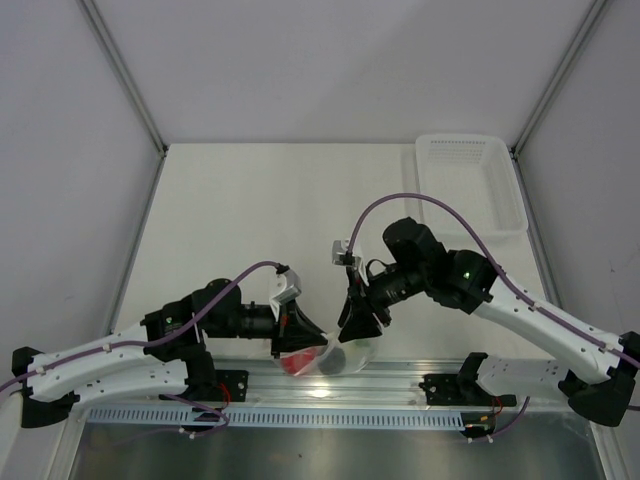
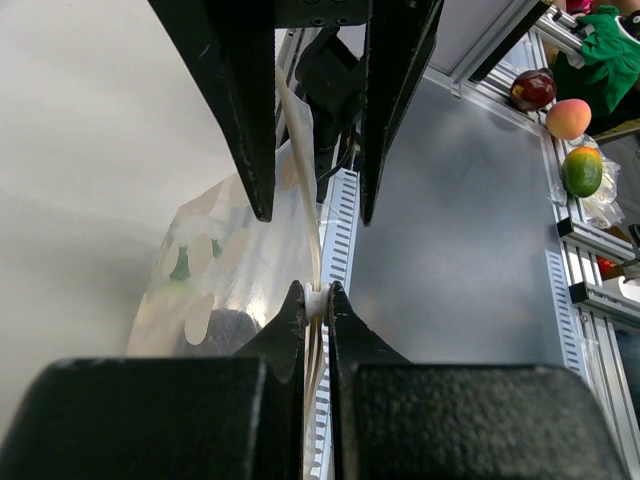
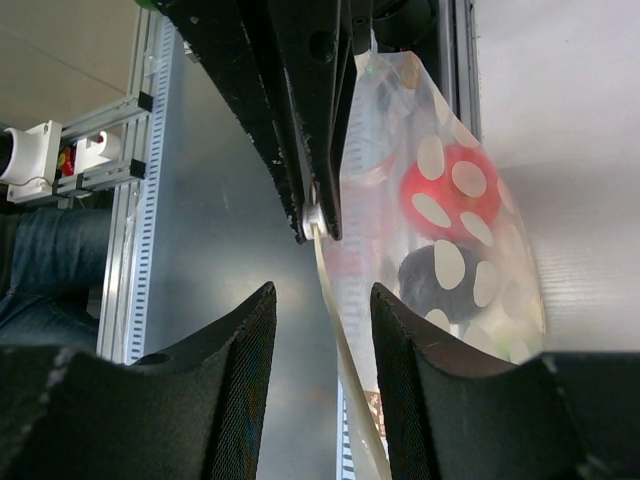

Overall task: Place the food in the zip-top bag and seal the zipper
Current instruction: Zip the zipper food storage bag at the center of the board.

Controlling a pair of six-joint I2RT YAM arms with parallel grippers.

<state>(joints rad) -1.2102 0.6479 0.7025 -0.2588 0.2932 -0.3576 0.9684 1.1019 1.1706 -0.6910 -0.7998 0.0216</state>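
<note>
Clear plastic of the zip-top bag (image 1: 345,352) lies between the 2 claws at the near edge of the bench (image 1: 250,220), by the aluminium rail (image 1: 400,378). All 3 food items show inside it: the tomato (image 3: 450,195), the dark ball (image 3: 440,280) and a green patch in the left wrist view, judged to be the radish (image 2: 180,265). Loading is judged complete. The step in hand is sealing the zipper (image 3: 345,365).

Left claw (image 2: 310,297): clenched on the white zipper slider, which runs along the strip.
Right claw (image 3: 322,292): released, jaws apart, 1 on each side of the strip, just beside the left claw.

Recommended procedure:
1. Centre the strip between the right jaws so that neither jaw pushes it sideways.
2. Close the right claw close to the slider until both tracks press together.
3. Draw the left claw along the strip, away from the right claw, under light and even pressure.
4. Hold the right claw firm so that the strip runs straight.

Caution: the film is thin and crinkly. Excess pull may tear the strip free of the right claw, and slack may leave unsealed gaps.
</note>
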